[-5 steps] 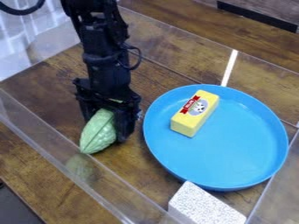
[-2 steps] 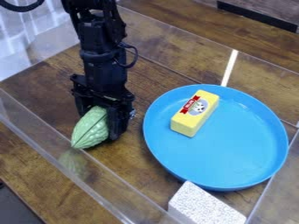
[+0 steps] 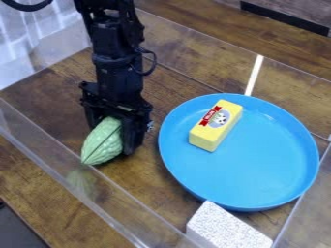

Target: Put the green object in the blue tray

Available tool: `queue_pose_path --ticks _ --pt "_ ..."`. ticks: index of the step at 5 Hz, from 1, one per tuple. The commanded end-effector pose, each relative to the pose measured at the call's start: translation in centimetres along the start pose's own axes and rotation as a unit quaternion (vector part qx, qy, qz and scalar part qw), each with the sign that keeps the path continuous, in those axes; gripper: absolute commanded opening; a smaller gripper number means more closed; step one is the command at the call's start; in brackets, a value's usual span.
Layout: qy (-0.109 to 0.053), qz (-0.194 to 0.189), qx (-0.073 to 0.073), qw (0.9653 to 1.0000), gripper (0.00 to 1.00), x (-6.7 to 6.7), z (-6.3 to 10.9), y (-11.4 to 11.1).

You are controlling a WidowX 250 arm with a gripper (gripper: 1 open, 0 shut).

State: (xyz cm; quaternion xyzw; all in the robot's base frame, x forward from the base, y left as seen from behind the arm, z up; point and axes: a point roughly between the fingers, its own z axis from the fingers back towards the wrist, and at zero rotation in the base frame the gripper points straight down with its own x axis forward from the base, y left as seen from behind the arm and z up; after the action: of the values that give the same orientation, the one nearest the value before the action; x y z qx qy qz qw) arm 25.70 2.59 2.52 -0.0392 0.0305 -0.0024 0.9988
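Straddling one pale-green bumpy vegetable (image 3: 104,143) with parted black jaws, grip unclear, near one round blue plastic tray (image 3: 253,174).

We find a yellow rectangular block (image 3: 216,125) with a red and white label on top. Near the front edge of the wooden table (image 3: 183,38), a white, speckled sponge block (image 3: 229,226) sits beside a transparent wall (image 3: 80,175). A pale stripe (image 3: 254,75) marks the wood.
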Motion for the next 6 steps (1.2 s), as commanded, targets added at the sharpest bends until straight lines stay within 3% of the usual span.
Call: queue_pose_path --ticks 1,3,4,6 --pt "-0.033 0.016 0.008 0.9993 0.00 0.6 1.4 1.4" --pt "-0.034 0.051 0.015 0.9980 0.00 1.5 2.4 2.1" --pt "-0.035 0.049 0.018 0.9981 0.00 1.4 3.0 1.9" --pt "-0.033 0.028 0.023 0.9988 0.00 1.5 2.6 1.7"
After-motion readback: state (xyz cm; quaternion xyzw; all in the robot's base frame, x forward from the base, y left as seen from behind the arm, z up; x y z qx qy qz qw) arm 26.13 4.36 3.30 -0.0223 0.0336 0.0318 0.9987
